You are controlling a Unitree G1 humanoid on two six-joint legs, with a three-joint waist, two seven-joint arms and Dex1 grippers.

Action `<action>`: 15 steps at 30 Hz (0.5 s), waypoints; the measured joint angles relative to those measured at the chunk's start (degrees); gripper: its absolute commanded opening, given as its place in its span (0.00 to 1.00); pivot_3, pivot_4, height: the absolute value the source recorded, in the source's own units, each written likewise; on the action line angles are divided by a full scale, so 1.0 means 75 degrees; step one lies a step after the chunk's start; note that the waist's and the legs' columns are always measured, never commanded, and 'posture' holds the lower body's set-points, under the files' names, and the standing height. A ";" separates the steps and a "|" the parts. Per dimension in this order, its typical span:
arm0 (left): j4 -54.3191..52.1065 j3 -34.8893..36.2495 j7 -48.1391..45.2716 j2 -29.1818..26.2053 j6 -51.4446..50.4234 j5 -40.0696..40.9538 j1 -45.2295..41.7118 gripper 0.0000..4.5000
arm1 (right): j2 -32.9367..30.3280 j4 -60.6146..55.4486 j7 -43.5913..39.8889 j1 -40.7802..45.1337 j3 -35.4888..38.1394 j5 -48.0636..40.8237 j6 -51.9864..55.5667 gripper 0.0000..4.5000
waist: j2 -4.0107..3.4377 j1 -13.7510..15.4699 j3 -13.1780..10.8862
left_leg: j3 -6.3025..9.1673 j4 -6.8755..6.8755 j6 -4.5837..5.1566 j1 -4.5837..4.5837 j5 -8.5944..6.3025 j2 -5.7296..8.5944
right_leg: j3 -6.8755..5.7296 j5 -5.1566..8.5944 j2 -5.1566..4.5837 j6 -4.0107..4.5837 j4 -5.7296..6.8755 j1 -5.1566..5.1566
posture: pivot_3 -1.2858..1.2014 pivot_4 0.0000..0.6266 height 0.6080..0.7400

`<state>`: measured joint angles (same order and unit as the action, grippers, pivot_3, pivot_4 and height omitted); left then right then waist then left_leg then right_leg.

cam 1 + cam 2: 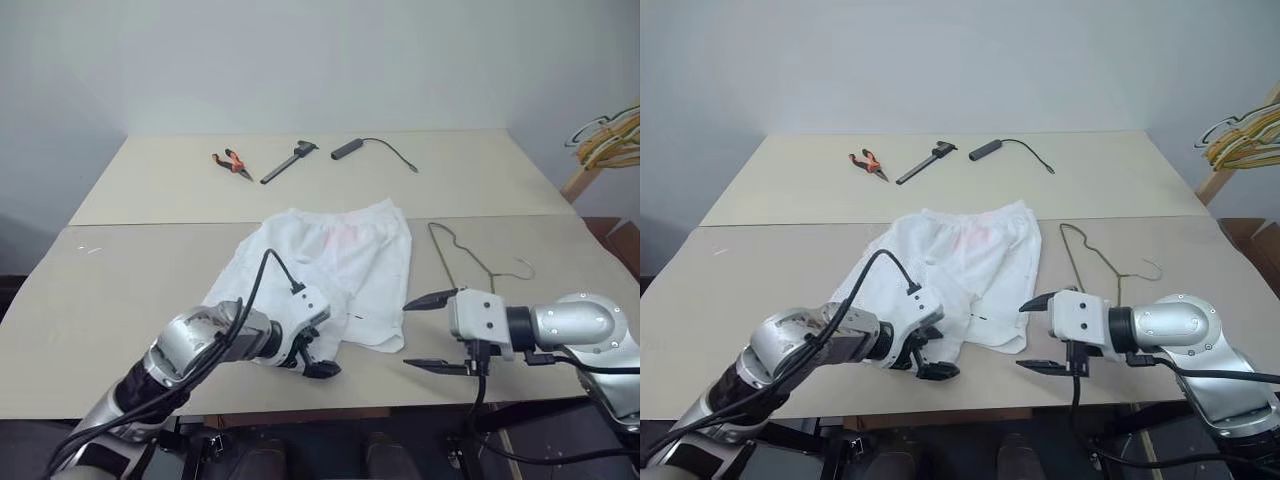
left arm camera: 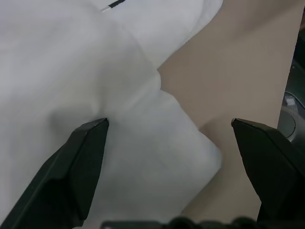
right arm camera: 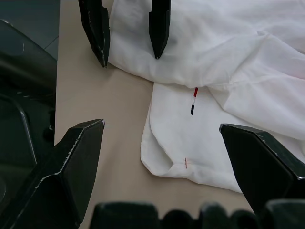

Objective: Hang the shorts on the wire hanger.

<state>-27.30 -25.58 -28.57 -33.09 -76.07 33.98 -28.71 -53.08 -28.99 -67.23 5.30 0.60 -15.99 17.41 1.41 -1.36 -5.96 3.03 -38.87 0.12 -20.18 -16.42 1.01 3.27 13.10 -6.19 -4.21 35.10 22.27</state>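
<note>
Beige worktop (image 1: 140, 290): crumpled white cloth shorts (image 1: 340, 265) mid-surface, thin grey wire hanger (image 1: 462, 262) just beside. Left hand (image 1: 312, 362) spread over hem; right hand (image 1: 432, 333) spread, grasping nothing.

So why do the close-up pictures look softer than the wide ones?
Left wrist view: the shorts sit very near the lens, so the cloth smears into soft white folds. Right wrist view: crisper, hems and a small dark mark readable. Head views: even light, faint shadows under each hand, table sharp.
</note>
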 measured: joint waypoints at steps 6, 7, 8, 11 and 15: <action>-0.0153 -0.0063 0.0108 -0.0064 -0.0077 -0.0171 0.0054 0.49 | -0.0003 -0.0094 0.0088 -0.0265 0.0035 -0.0001 -0.0024 1.00 | 0.0000 -0.0028 0.0001 | 0.0000 0.0000 0.0000 -0.0001 0.0000 0.0000 | 0.0001 0.0000 0.0000 0.0000 -0.0001 0.0000 | 0.48 0.11 1.00; -0.0162 -0.0063 0.0098 -0.0100 -0.0082 -0.0173 0.0060 0.42 | -0.0008 -0.0094 0.0115 -0.0275 0.0036 0.0001 -0.0045 1.00 | 0.0000 -0.0033 0.0001 | 0.0000 0.0000 0.0000 -0.0001 0.0000 0.0000 | 0.0001 0.0000 0.0000 0.0000 0.0000 0.0000 | 0.48 0.11 1.00; -0.0168 -0.0063 0.0058 -0.0169 -0.0082 -0.0172 0.0061 0.35 | -0.0018 -0.0094 0.0140 -0.0275 0.0038 0.0003 -0.0069 1.00 | 0.0000 -0.0043 0.0001 | 0.0000 0.0000 0.0000 -0.0001 0.0000 0.0000 | 0.0001 0.0000 0.0000 0.0000 0.0000 0.0001 | 0.48 0.11 1.00; -0.0192 -0.0064 -0.0019 -0.0362 -0.0064 -0.0189 0.0075 0.13 | -0.0033 -0.0092 0.0175 -0.0274 0.0038 0.0010 -0.0120 1.00 | 0.0000 -0.0073 0.0001 | 0.0001 0.0001 0.0000 0.0000 0.0000 0.0000 | 0.0001 0.0000 0.0000 0.0001 0.0001 0.0001 | 0.49 0.11 1.00; -0.0354 -0.0338 -0.0359 -0.1046 0.0246 -0.0386 0.0016 0.02 | -0.0036 -0.0056 0.0191 -0.0246 0.0038 0.0008 -0.0171 1.00 | 0.0001 -0.0143 0.0002 | -0.0001 0.0002 0.0000 0.0001 0.0000 -0.0001 | 0.0001 0.0001 0.0000 0.0001 0.0001 0.0001 | 0.49 0.11 1.00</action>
<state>-29.96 -28.12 -31.27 -40.94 -74.22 31.08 -28.59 -53.36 -29.40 -65.79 3.46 0.88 -15.93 16.13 1.42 -2.44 -5.95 3.02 -38.85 0.12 -20.17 -16.42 1.00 3.28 13.11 -6.19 -4.20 35.10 22.28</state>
